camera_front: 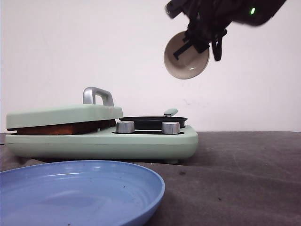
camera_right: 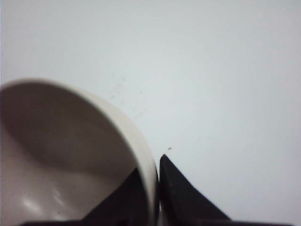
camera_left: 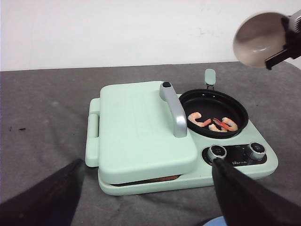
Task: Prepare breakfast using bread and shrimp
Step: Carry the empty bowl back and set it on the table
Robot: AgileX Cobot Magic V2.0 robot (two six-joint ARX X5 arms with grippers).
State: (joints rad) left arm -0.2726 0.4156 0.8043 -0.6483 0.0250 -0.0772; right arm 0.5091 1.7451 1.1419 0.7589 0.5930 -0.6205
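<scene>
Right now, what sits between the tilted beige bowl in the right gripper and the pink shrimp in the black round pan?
Nothing: the left wrist view shows only bare air between bowl and shrimp.

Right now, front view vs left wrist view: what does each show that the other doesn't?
Much more fully in the front view: the blue plate in the foreground and a browned bread edge under the closed lid.

Left wrist view only: the shrimp lying in the black pan; the front view sees just the pan's rim.

Both: the green breakfast maker, its two knobs, and the right gripper holding the empty bowl tilted, high above the pan side.
</scene>
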